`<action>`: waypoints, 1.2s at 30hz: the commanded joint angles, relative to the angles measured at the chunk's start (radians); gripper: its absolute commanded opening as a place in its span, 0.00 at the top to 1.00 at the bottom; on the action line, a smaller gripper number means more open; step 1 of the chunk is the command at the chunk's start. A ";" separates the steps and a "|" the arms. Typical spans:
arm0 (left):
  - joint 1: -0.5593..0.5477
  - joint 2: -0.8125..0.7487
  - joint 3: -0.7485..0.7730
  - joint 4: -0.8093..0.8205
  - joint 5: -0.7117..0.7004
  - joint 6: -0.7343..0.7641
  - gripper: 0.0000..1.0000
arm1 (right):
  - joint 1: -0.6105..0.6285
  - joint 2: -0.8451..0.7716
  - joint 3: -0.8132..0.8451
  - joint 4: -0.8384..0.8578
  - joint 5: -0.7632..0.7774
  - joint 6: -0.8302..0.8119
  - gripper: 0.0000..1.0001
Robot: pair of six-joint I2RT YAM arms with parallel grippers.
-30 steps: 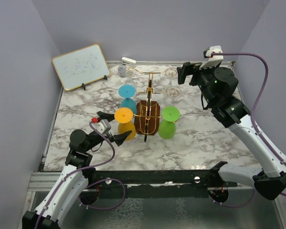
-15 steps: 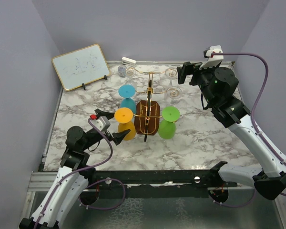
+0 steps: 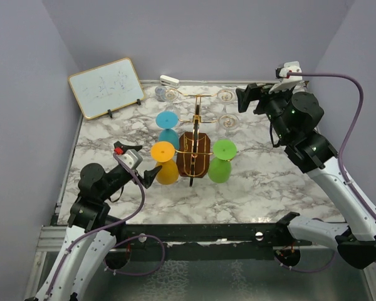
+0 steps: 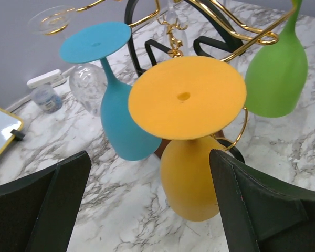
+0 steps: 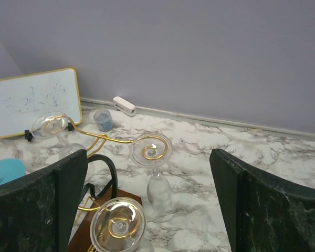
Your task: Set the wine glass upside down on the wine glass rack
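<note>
The wine glass rack (image 3: 193,162), gold wire on a brown wooden base, stands mid-table. An orange wine glass (image 3: 165,162) hangs upside down on its near-left arm, with its stem in a gold loop (image 4: 241,131). A blue glass (image 3: 168,125) and a green one (image 3: 222,160) hang upside down too, as do clear glasses (image 5: 151,152) at the back. My left gripper (image 3: 141,162) is open just left of the orange glass (image 4: 189,100) and touches nothing. Above the rack's back right, my right gripper (image 3: 247,99) is open and empty.
A small whiteboard (image 3: 106,88) leans at the back left. A white clip-like object (image 3: 169,80) and a small blue jar (image 3: 160,93) sit by the back wall. Purple walls close in the table (image 3: 269,182) on three sides.
My left arm has drawn back to the left, away from the orange glass, with its jaws still open. The right gripper has shifted slightly right and up.
</note>
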 commanded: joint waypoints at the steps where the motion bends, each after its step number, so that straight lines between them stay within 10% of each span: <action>1: 0.001 -0.001 0.082 -0.134 -0.134 0.075 0.02 | -0.003 -0.042 0.018 -0.027 -0.036 0.018 0.01; 24: 0.004 0.354 0.316 -0.328 -0.679 0.062 0.01 | -0.003 -0.165 0.027 -0.270 0.292 0.324 0.01; 36: 0.250 0.694 0.573 -0.419 -0.574 -0.038 0.01 | -0.004 -0.148 -0.096 -0.488 0.247 0.426 0.01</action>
